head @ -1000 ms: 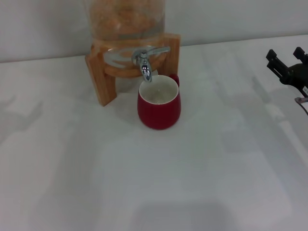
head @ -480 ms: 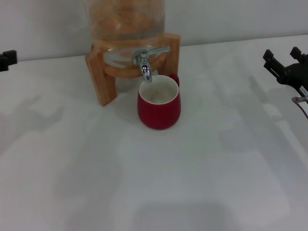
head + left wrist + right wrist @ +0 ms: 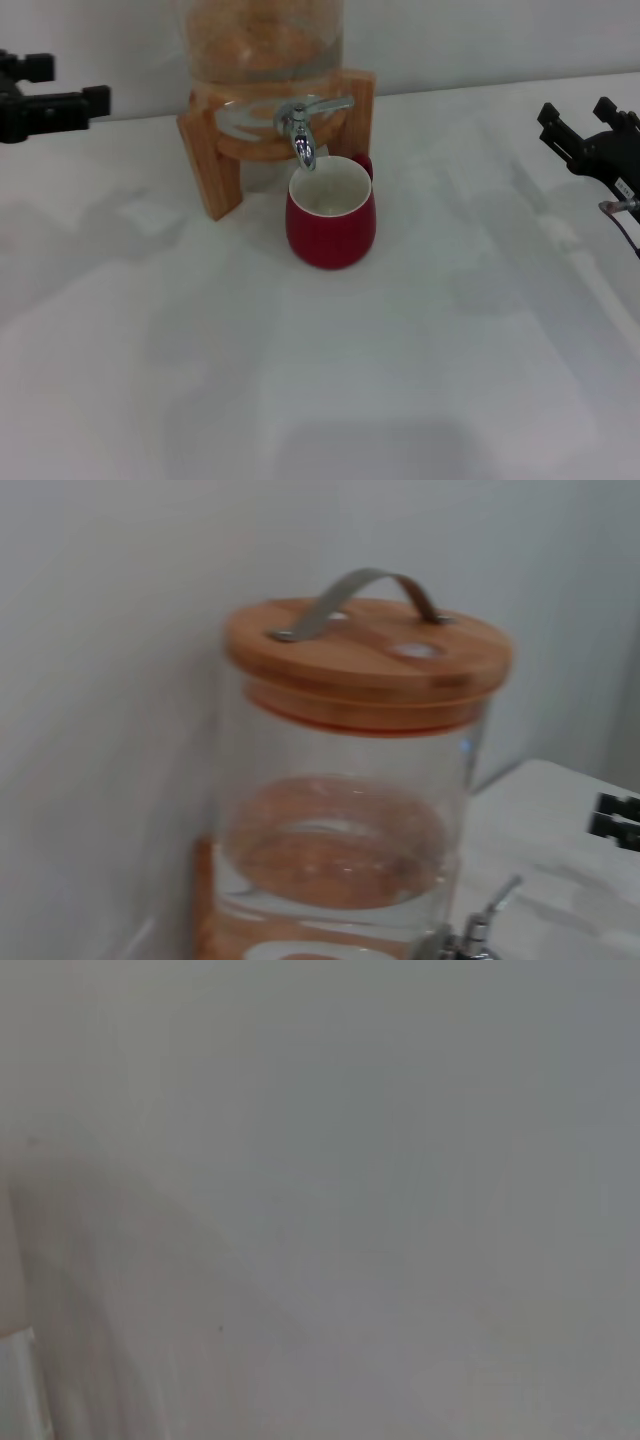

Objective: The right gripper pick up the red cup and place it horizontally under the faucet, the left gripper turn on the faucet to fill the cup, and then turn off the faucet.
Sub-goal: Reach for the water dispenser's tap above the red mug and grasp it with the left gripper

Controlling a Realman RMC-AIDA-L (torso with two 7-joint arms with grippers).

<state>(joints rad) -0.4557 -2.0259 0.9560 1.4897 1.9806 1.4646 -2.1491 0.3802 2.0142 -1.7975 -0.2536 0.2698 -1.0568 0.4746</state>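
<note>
We saw the squat red cup (image 3: pixel 331 222), white inside, upright under the faucet (image 3: pixel 300 131), both the left gripper (image 3: pixel 68 94) and right gripper (image 3: pixel 577 122) spread apart.

The red cup (image 3: pixel 331 221) stands on the table (image 3: pixel 400 380) under the faucet (image 3: pixel 300 130), before the dispenser (image 3: pixel 265 60).

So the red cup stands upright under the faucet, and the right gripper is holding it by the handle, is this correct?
Not quite. The red cup does stand upright under the faucet, but the right gripper is not holding it. The head view shows that gripper open and empty at the far right edge of the table, well apart from the cup. The left gripper is at the far left edge, also touching nothing.
</note>
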